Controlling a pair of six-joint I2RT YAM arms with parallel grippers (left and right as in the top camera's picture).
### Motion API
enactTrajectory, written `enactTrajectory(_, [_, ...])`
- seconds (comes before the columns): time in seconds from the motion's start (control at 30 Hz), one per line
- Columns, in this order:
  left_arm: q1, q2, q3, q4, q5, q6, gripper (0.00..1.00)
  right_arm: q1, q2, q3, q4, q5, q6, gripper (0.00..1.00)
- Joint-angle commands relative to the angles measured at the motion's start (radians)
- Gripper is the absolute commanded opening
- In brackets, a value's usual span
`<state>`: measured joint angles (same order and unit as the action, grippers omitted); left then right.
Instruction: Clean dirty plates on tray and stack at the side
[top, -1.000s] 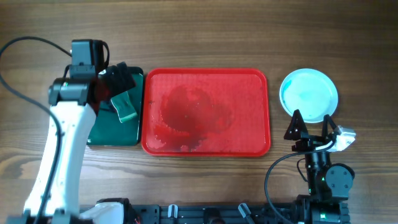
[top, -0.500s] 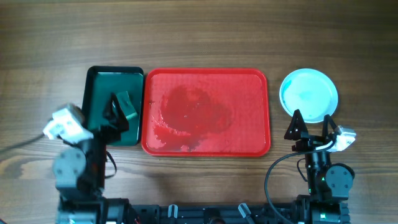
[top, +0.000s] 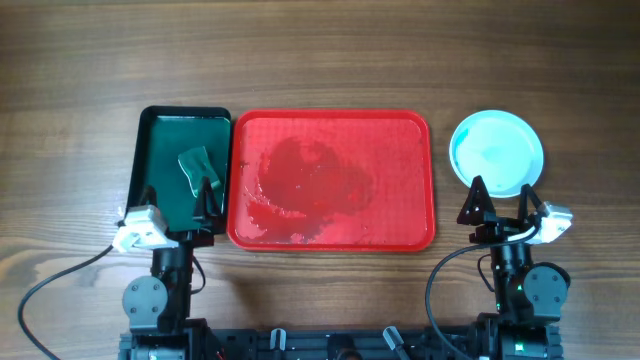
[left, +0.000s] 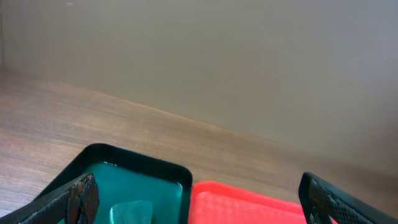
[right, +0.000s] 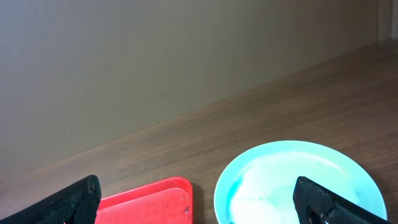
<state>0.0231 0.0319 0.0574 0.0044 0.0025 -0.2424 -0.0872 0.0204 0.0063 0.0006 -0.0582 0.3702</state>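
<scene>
Only the right arm looks parked, left gripper (top: 185, 203) and right gripper (top: 502, 194) wide open and empty, the plates (top: 497, 152) stacked just right of the tray (top: 400, 125), which holds only wet smears, so I'd simply keep clear of that stack

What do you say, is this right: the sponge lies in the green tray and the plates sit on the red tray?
No. Overhead, the plates sit on the table beside the red tray, not on it; the sponge is in the green tray.
</scene>
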Motion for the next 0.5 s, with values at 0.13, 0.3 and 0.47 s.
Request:
enactTrajectory(0.13, [0.008, -0.029, -0.051, -0.033, 0.034, 0.083, 1.00, 0.006, -0.003, -0.001, 0.003, 0.014, 0.011, 1.00])
enactTrajectory(0.3, [0.008, -0.029, -0.051, -0.081, 0.039, 0.077, 1.00, 0.006, -0.003, -0.001, 0.003, 0.014, 0.011, 1.00])
enactTrajectory(0.47, [0.008, -0.027, -0.051, -0.080, 0.038, 0.078, 1.00, 0.006, -0.003, -0.001, 0.003, 0.014, 0.011, 1.00])
